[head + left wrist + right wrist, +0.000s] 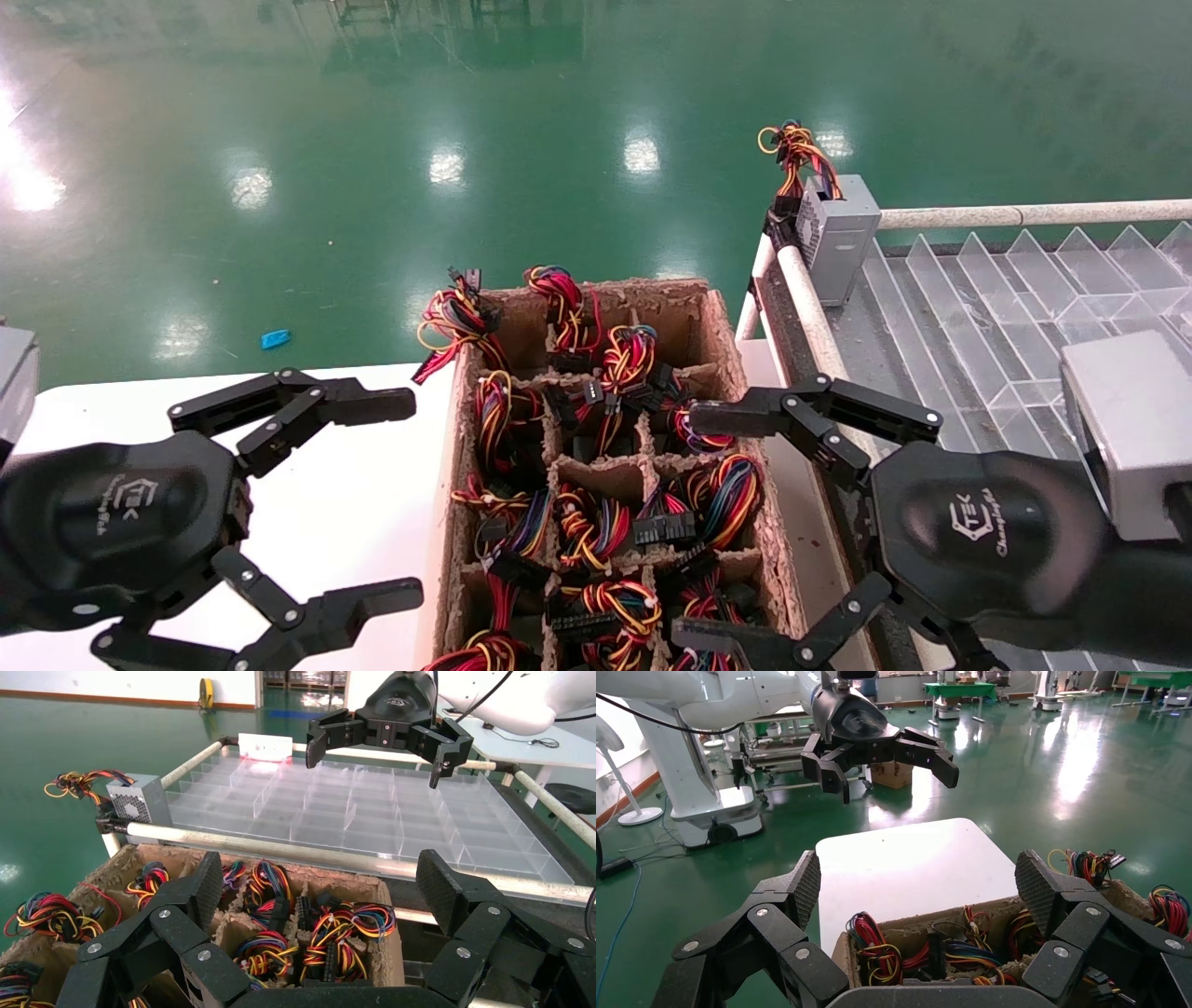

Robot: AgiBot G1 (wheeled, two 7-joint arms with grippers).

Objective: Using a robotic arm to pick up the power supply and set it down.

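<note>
One power supply (841,240), a small grey box with a vent grille and a wire bundle on top, stands upright at the far left corner of the clear divider tray (978,308); it also shows in the left wrist view (137,799). More wire bundles with black plugs fill the brown cardboard tray (722,326), their boxes hidden in the compartments. My right gripper (689,527) hangs open over that tray's right edge, holding nothing. My left gripper (400,499) is open above the white table (354,485), left of the cardboard tray.
White rails (810,308) frame the clear divider tray on the right. A small blue object (276,338) lies on the green floor beyond the table. A white robot base (712,804) stands on the floor behind my left arm.
</note>
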